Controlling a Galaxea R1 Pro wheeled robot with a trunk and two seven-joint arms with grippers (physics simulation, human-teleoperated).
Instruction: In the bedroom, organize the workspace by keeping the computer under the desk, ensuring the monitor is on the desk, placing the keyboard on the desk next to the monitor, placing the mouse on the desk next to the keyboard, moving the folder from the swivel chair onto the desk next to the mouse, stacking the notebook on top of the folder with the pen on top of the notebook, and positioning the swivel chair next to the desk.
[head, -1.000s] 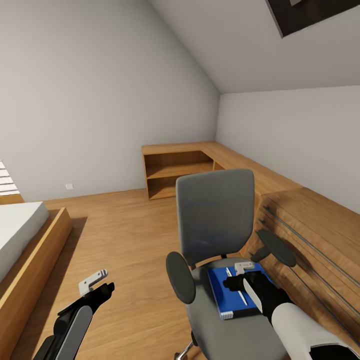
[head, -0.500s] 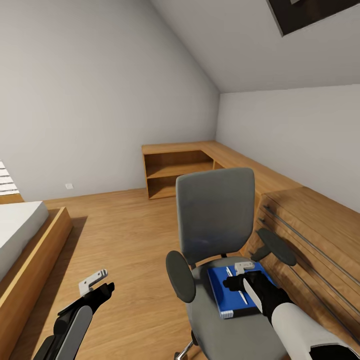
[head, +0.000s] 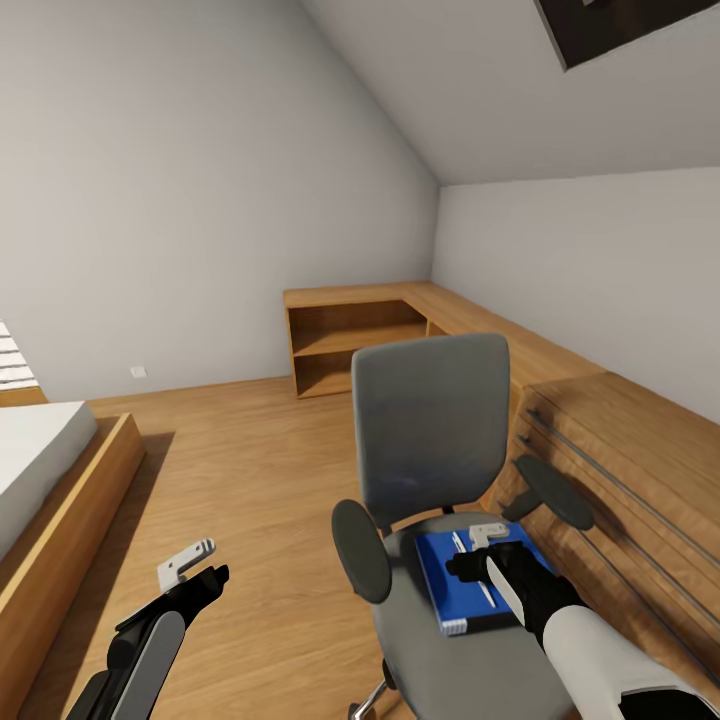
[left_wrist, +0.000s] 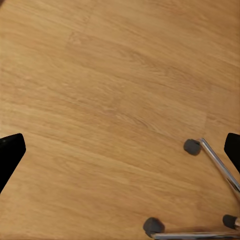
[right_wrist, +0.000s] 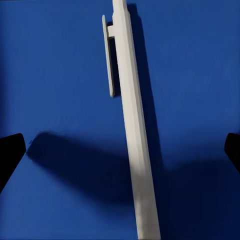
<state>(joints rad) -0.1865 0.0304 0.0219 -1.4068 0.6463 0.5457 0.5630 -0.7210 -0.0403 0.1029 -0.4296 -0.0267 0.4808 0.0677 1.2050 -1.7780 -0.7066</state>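
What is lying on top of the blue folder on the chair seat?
A white pen lies on the blue folder, between the right gripper's open fingertips. The gripper covers part of the folder, so anything beneath it is hidden.

- The head view looks forward and down from above both arms, across the swivel chair (head: 432, 470) toward the room's far corner.
- The left wrist view looks straight down at the wood floor (left_wrist: 100, 100) from some height, catching the chair's chrome base (left_wrist: 217, 162); the head view shares that floor.
- The right wrist view sits very close above the blue folder (right_wrist: 55, 75) and the white pen (right_wrist: 132, 125), both also on the seat in the head view.
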